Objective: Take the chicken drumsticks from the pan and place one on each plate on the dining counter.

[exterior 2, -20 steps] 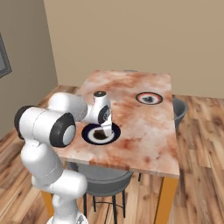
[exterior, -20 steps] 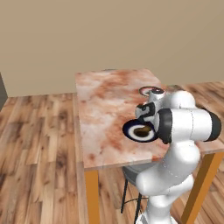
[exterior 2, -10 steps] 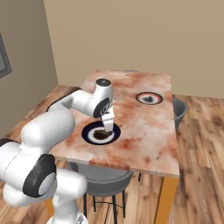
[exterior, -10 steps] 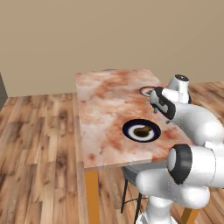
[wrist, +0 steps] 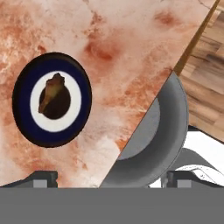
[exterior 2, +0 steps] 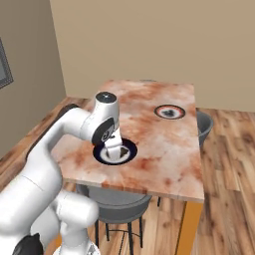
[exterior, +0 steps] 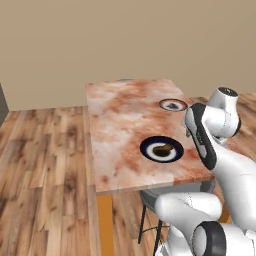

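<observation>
I have the gripper (wrist: pixel 112 177) spread wide with nothing between its tips, which sit far apart at the bottom of the hand view. In the right base view the hand hangs in front of the near plate (exterior 2: pixel 128 148), partly covering it.

Working outward from the hand: up and to the left of the tips in the hand view lies that near plate (wrist: pixel 52 99), flat on the dining counter (wrist: pixel 127 52), with a dark brown drumstick (wrist: pixel 54 95) resting inside its white ring. The drumstick is clear of the fingers, so I judge it set down and released. Just right of the plate from the hand's view, the grey seat of a stool (wrist: pixel 164 135) juts out from under the counter's edge, with wood floor (wrist: pixel 209 78) beyond.

Farther out along the counter, well apart from the hand, sits the far plate (exterior: pixel 173 105), and it too seems to carry a small dark lump (exterior 2: pixel 170 112), though that is too small for me to be certain it is a drumstick.

My reading is that the placing step on the near plate is finished. If the far lump is indeed the other drumstick, the task is essentially complete, and all I need do is lift the hand straight away without nudging the near plate. If it is not, I must drive back to the pan for the second piece.
</observation>
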